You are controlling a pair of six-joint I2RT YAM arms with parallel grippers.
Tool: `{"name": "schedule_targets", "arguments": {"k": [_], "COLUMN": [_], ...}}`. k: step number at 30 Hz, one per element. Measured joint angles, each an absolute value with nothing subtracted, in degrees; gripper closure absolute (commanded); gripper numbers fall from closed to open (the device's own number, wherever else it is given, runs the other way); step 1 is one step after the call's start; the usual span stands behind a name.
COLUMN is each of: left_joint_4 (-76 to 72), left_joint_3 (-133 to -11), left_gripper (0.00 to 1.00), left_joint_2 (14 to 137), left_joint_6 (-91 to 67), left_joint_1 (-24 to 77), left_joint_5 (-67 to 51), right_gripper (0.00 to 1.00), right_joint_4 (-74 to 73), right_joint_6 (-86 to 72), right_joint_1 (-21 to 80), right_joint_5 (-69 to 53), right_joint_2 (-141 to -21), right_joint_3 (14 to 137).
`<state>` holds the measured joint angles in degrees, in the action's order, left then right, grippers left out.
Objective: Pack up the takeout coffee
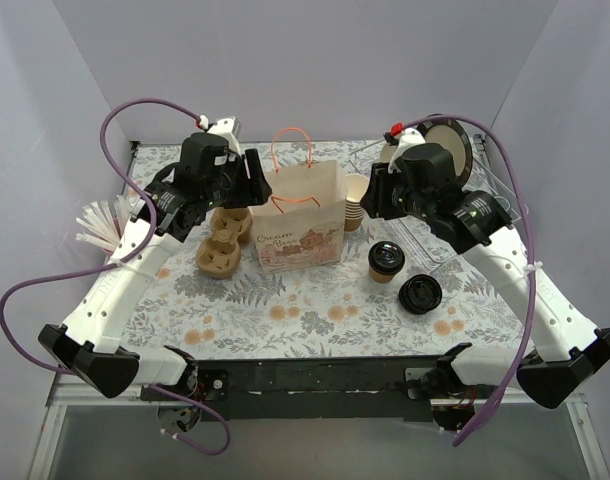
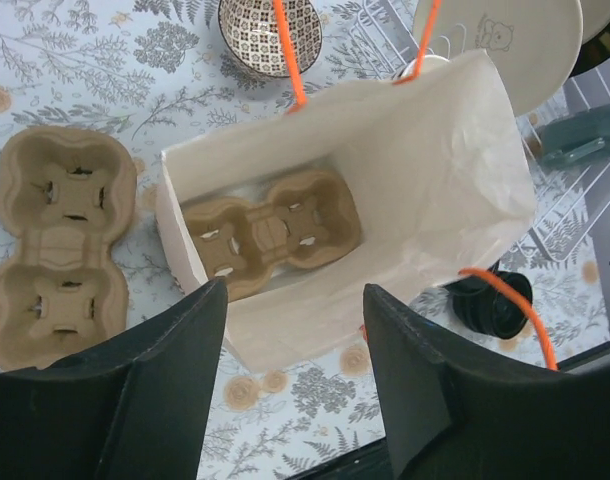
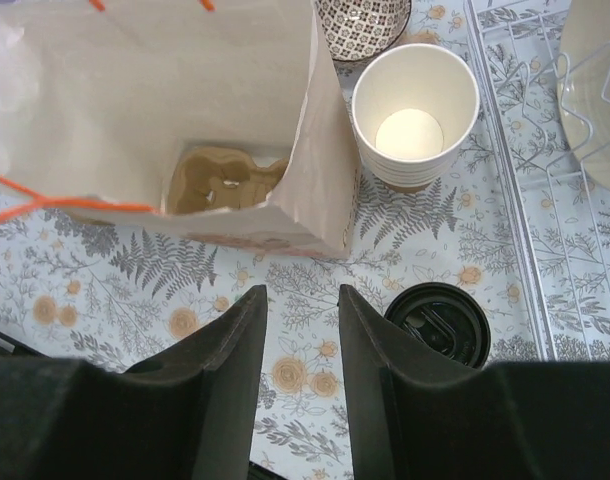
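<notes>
**Ana:** Looking across the floral table, the white paper bag stands upright in the middle with its mouth open and its orange handles up.

**Ben:** And the left gripper hangs by the bag's left edge, fingers spread wide, nothing between them.

**Ana:** The right gripper hovers above the cloth by the bag's right corner. There's a narrow gap between its fingers, and it's empty too.

**Ben:** Down inside the bag, a cardboard cup carrier lies flat on the bottom. A second carrier sits on the table just left of the bag.

**Ana:** To the right of the bag is the stack of paper cups, lidless.

**Ben:** Then the takeout coffee, lid on, stands upright on the table, outside the bag, near its right side but not touching.

**Ana:** It sits between the cup stack and the loose black lid.
</notes>
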<state>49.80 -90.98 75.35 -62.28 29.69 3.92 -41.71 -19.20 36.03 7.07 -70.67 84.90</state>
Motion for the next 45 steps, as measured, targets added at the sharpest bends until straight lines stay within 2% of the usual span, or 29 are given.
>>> {"name": "schedule_targets", "arguments": {"k": [15, 19, 23, 26, 27, 30, 45], "left_joint_4": [60.03, 58.33, 57.56, 56.58, 55.96, 54.78, 57.71], "left_joint_3": [-91.74, -87.74, -84.42, -84.25, -84.25, -84.25, -83.83], "left_gripper": [0.41, 0.49, 0.63, 0.79, 0.89, 1.0, 1.0], "left_joint_2": [75.35, 74.5, 74.63, 74.7, 74.7, 74.72, 68.86], "left_joint_6": [-82.89, -84.53, -84.14, -82.5, -81.08, -77.43, -58.17], "left_joint_1": [29.69, 29.69, 29.69, 29.69, 29.69, 29.69, 29.67], "left_joint_5": [10.48, 10.17, 10.02, 10.07, 10.02, 9.13, -6.92], "right_gripper": [0.55, 0.49, 0.48, 0.48, 0.49, 0.5, 0.5], "right_joint_4": [-41.91, -42.74, -44.91, -45.56, -45.67, -46.98, -48.86], "right_joint_6": [-18.68, -17.91, -17.82, -18.02, -18.11, -18.46, -19.4], "right_joint_1": [36.03, 35.97, 35.53, 35.31, 35.27, 35.27, 35.27], "right_joint_5": [7.64, 9.43, 11.73, 12.8, 13.04, 13.41, 14.83], "right_joint_2": [-70.43, -69.69, -69.84, -69.73, -69.67, -69.21, -66.41], "right_joint_3": [84.18, 82.91, 82.26, 81.43, 80.93, 79.5, 79.22]}}
